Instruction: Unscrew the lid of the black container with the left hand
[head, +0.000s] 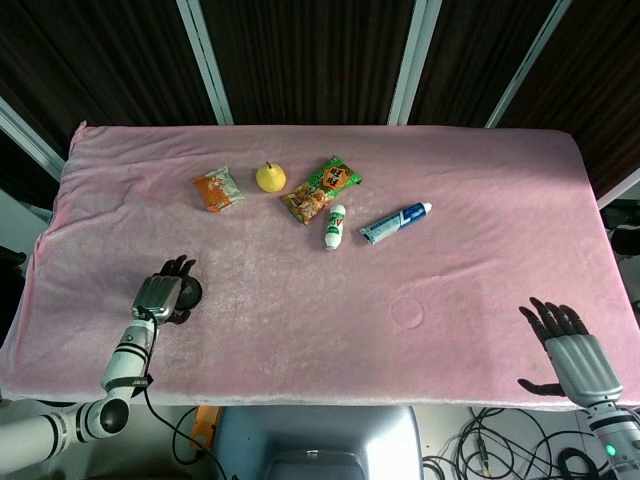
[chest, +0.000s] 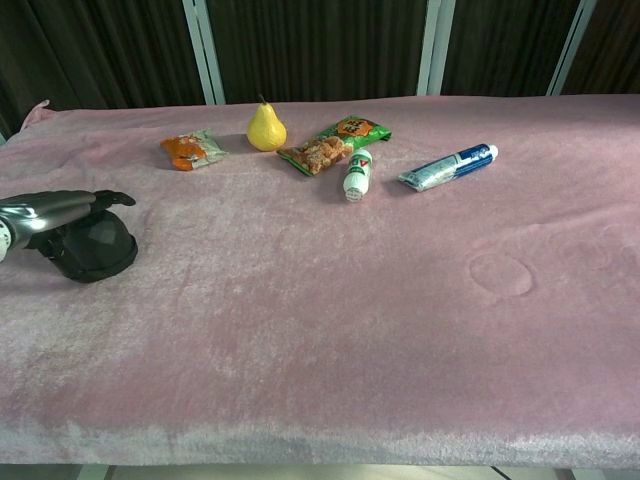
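The black container is a low domed jar standing on the pink cloth near the table's left front. My left hand is at its left side, fingers reaching round its far side and thumb down beside the near left wall. I cannot see the fingers closed around it. In the head view the left hand covers about the left half of the black container, leaving its right half showing. My right hand hangs off the table's front right corner, fingers spread and holding nothing; the chest view does not show it.
At the back of the pink table lie an orange snack packet, a yellow pear, a green snack bag, a small white bottle and a toothpaste tube.
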